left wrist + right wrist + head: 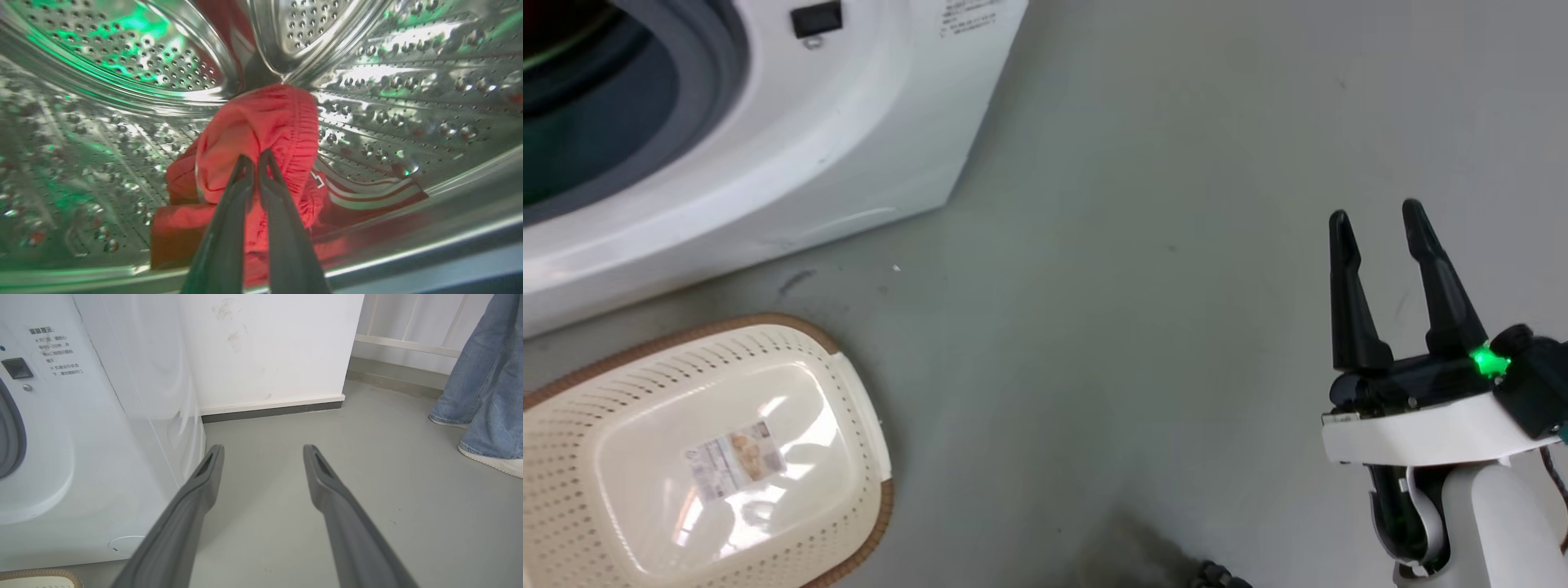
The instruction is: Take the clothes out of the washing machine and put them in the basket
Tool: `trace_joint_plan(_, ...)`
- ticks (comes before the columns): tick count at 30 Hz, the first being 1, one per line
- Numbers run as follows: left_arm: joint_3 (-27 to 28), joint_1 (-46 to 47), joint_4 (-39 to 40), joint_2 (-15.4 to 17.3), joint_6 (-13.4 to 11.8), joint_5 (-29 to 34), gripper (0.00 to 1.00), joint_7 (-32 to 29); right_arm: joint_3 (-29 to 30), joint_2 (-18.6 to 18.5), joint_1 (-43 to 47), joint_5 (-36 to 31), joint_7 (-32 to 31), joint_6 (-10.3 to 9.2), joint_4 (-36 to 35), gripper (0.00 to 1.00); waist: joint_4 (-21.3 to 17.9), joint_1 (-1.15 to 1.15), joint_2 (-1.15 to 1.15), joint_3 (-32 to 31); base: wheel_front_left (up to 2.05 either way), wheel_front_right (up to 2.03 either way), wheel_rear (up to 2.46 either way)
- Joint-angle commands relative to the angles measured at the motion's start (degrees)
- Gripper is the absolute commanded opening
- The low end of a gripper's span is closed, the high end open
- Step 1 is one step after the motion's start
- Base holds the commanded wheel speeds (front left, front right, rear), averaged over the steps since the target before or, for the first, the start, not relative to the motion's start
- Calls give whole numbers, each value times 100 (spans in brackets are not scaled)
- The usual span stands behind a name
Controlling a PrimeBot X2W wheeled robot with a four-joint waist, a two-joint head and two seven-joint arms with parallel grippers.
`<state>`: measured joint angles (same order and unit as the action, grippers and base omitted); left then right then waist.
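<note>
Here, the left gripper (256, 156) is seen deep in the perforated steel drum (122, 53), its 2 dark fingers pinched together on a fold of the clothes (261, 118). The red bundle is gathered at the middle of the drum floor, and a striped piece (367, 196) is spread to its right. The right gripper (1376, 211) is held spread and unladen over the grey floor (1135, 327), well apart from the washing machine (849, 147).

Several failures can be expected. Only a thin fold is caught at the fingertips, so the soft, slippery knit may be pulled free as it is drawn out. The striped piece lies against the held bundle and may be dragged part-way, then dropped on the floor or left on the lip. Fabric may also be snagged on the grey rubber ring (715, 73) of the porthole. If the grip is let go too soon, the basket (874, 523), set low at the near left in front of the machine, may be missed.

The cloth is matte and crumpled, with a ribbed, gathered waistband (302, 134) and white stripes. The drum is polished, dimpled metal carrying green reflections. The basket is a glossy cream oval with perforated walls, a brown woven-look rim and a paper label on its base.
</note>
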<state>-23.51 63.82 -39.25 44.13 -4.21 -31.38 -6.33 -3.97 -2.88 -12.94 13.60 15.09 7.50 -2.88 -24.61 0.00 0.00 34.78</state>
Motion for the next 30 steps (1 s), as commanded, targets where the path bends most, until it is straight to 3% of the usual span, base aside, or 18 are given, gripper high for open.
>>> trace_joint_plan(1,43,-180,-59,-113,7,-67,0,295,42,1,87,-60,9,-2,46,100,210,0,0,-352,0,0,0)
trace_joint_plan(8,178,-1100,-283,-640,18,-371,0,1505,158,0,383,-242,9,-2,223,100,527,0,0,-1175,0,0,0)
trace_joint_plan(12,232,-1576,-281,-877,73,-507,0,1895,255,-2,588,-389,9,-2,282,100,728,0,0,-1646,0,0,0)
trace_joint_plan(23,323,-2635,370,-1259,17,-536,0,2146,500,-1,1087,-642,-194,-2,232,100,1167,0,0,-2668,0,0,0)
trace_joint_plan(30,568,-3730,1492,-1415,-253,-490,0,2158,627,0,1393,-719,-448,-2,-30,100,1361,0,0,-3026,0,0,0)
